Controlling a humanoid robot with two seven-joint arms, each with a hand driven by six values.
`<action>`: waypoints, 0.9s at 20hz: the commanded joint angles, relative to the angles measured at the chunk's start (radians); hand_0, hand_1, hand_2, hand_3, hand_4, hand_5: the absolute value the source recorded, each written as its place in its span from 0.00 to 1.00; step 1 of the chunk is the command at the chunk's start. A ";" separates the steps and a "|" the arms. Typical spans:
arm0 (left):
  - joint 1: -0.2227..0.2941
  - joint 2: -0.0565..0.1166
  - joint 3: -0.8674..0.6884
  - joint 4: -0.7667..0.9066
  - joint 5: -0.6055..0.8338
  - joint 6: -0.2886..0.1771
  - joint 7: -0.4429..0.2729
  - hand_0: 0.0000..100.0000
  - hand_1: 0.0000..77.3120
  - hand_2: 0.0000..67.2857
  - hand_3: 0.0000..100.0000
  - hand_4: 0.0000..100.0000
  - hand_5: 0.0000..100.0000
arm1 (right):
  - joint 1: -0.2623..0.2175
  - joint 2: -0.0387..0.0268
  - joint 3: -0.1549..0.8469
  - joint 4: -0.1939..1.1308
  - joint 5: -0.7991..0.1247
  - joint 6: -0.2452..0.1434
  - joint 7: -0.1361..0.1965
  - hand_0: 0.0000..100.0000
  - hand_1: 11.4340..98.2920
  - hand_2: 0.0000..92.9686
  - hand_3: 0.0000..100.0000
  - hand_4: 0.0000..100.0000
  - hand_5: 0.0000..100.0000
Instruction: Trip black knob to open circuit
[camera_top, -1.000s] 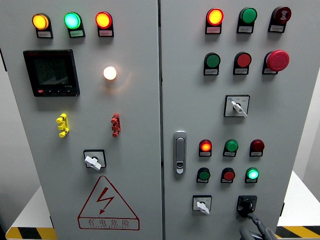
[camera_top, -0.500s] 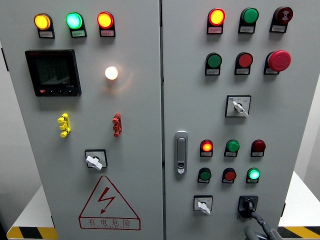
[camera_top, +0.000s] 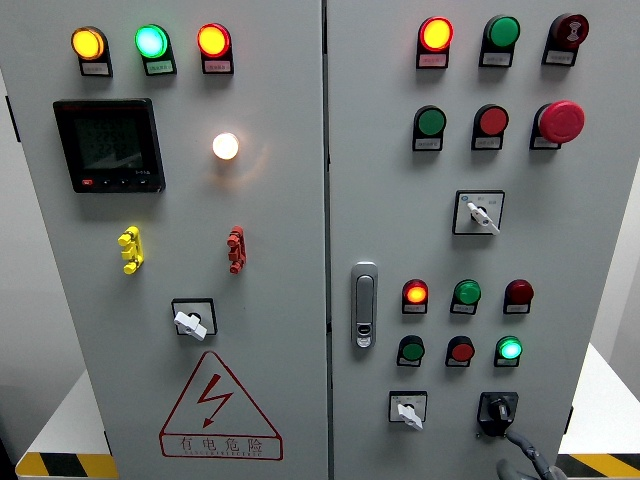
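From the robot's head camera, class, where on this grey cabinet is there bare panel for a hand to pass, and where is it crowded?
Bare: between the silver door handle and white rotary switch; below the black digital meter. Crowded: the small lamp cluster above the black knob, where the right hand reaches.

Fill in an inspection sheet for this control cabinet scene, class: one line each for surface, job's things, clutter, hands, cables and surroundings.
Surface: grey two-door cabinet, doors closed, with a door handle on the right door.
Job's things: black knob at the right door's lower right, handle pointing roughly up.
Clutter: nothing seen.
Hands: right hand at the bottom edge, just below the black knob, a fingertip near its base; contact unclear. Left hand not in view.
Cables: nothing seen.
Surroundings: white lamp lit, warning triangle on the left door, striped floor tape at both lower corners.
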 joint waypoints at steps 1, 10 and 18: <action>-0.001 0.001 0.000 0.000 0.000 0.000 0.000 0.00 0.04 0.19 0.21 0.07 0.02 | -0.014 0.0013 0.000 0.011 0.000 0.000 0.001 0.76 0.36 0.03 0.68 0.74 0.94; -0.001 -0.001 0.000 0.000 0.000 0.000 0.000 0.00 0.04 0.19 0.21 0.07 0.02 | -0.060 -0.0002 -0.003 0.079 0.000 0.001 0.000 0.73 0.42 0.05 0.35 0.29 0.56; 0.001 -0.001 0.000 0.000 0.000 0.000 0.000 0.00 0.04 0.19 0.21 0.07 0.02 | -0.115 -0.0017 -0.011 0.122 -0.003 0.001 0.000 0.76 0.43 0.08 0.27 0.22 0.44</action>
